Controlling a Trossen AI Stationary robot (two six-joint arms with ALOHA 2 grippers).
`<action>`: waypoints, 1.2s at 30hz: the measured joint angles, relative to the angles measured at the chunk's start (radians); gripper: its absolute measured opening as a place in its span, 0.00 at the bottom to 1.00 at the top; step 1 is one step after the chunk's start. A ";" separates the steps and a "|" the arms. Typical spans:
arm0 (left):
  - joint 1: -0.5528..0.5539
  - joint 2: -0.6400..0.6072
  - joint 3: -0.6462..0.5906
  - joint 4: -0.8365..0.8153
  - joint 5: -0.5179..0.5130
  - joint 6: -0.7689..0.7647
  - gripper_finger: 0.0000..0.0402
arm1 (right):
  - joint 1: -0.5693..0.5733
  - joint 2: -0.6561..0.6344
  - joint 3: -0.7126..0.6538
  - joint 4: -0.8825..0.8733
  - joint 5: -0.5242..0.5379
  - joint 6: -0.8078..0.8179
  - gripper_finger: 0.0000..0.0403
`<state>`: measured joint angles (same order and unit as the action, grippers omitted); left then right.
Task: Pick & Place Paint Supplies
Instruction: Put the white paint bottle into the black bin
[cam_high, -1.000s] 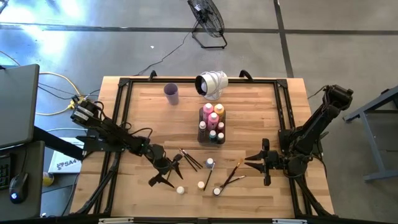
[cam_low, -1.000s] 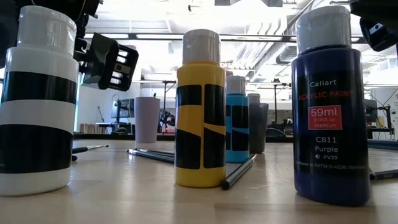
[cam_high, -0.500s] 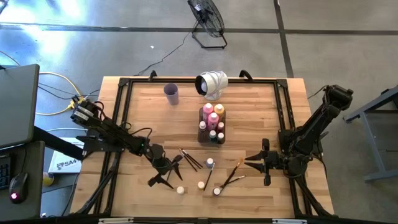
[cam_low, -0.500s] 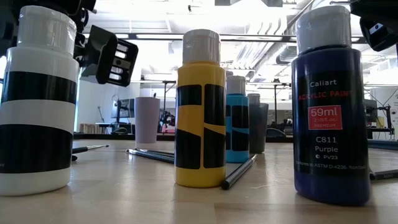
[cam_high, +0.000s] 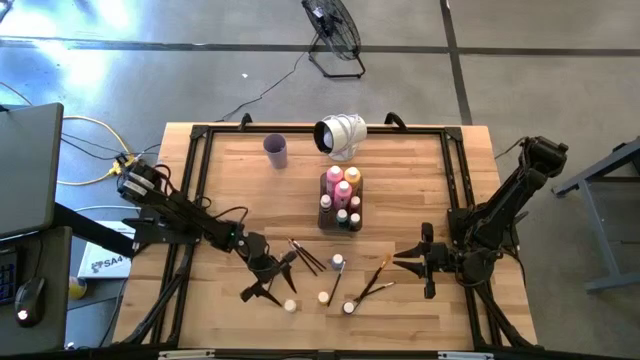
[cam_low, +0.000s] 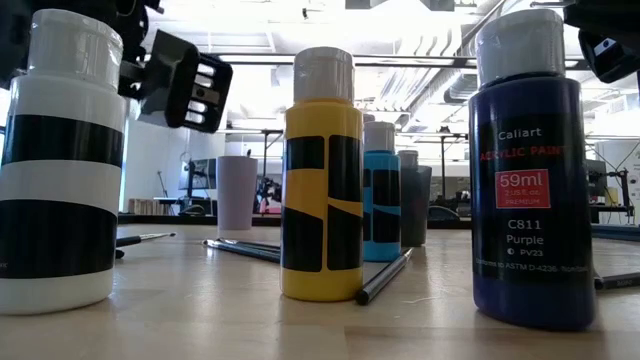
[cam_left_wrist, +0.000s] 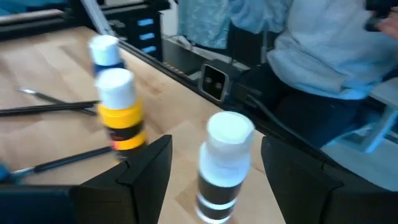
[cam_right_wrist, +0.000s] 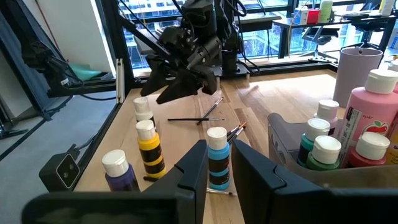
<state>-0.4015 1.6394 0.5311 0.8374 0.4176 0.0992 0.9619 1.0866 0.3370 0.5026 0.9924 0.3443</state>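
Observation:
Loose paint bottles stand upright on the wooden table: a white-and-black one (cam_high: 290, 305) (cam_left_wrist: 222, 168), a yellow one (cam_left_wrist: 121, 118), a blue one (cam_right_wrist: 217, 158) and a purple one (cam_low: 530, 170). Thin paintbrushes (cam_high: 305, 256) (cam_high: 370, 281) lie flat among them. My left gripper (cam_high: 272, 280) is open near the front left. Its fingers stand just short of the white-and-black bottle, one to each side, touching nothing. My right gripper (cam_high: 405, 262) hovers at the front right, level, with a narrow gap between its fingers (cam_right_wrist: 219, 155) and nothing in it.
A clear tray (cam_high: 329, 226) at the table's middle holds pink, orange and smaller bottles (cam_high: 342, 190). A lilac cup (cam_high: 276, 150) and a white lamp-like object (cam_high: 340, 135) stand toward the far edge. A black frame (cam_high: 195, 170) runs around the table.

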 joint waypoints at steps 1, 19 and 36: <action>0.000 0.013 0.008 0.000 0.019 0.000 0.60 | 0.000 0.000 0.000 0.000 0.000 0.001 0.16; -0.001 0.127 0.097 -0.005 0.102 -0.001 0.60 | 0.000 0.000 0.000 -0.004 0.000 0.003 0.16; -0.001 0.127 0.100 -0.001 0.100 0.001 0.60 | 0.000 0.000 0.000 -0.007 0.000 0.003 0.16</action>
<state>-0.4023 1.7668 0.6308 0.8368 0.5180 0.1005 0.9622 1.0866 0.3367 0.4957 0.9924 0.3473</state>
